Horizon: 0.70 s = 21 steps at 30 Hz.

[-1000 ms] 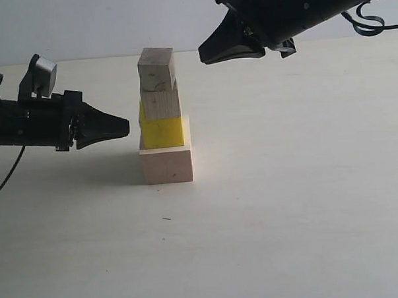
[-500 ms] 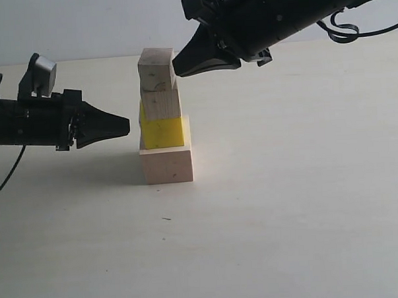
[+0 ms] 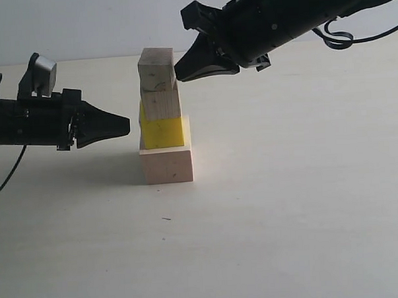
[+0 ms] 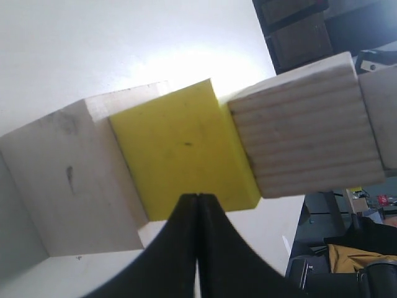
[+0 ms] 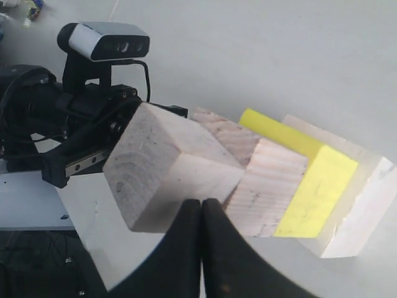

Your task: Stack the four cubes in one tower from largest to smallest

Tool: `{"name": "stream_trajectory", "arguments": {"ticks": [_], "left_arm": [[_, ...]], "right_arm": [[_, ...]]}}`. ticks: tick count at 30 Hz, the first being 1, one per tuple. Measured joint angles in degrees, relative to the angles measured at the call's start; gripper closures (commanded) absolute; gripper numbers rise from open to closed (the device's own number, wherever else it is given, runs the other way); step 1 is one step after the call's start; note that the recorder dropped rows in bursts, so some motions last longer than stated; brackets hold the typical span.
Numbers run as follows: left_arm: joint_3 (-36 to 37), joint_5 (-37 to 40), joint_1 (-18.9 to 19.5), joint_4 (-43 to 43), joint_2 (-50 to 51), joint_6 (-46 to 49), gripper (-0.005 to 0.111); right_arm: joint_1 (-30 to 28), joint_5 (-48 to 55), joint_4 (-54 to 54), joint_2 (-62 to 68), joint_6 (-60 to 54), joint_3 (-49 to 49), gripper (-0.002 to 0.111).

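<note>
Tower (image 3: 161, 108), complete: we judge the right tool (image 3: 178, 74), tips together like the left tool (image 3: 125, 126), could knock the top cube (image 3: 156, 69) off.

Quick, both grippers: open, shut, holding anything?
Left gripper: closed, empty, pointing at the yellow cube.
Right gripper: closed, empty, tip beside the top cube.

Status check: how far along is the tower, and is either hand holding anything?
Done: all four are stacked, large pale wood cube as base, yellow cube, lower small wood cube, top small wood cube. In hand: nothing; right hand is shut, its tip beside the top cube, which sits twisted; left hand is shut beside the yellow cube, apart. Left: probably only squaring the top cube and backing away.
</note>
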Motion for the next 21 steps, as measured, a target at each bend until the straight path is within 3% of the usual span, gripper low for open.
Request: {"name": "stream_trajectory", "arguments": {"ticks": [21], "left_arm": [[0.0,0.21,0.0,0.0,0.0,0.0,0.107]], "right_arm": [[0.0,-0.42,4.28,1.93,-3.51,0.0,0.108]]}}
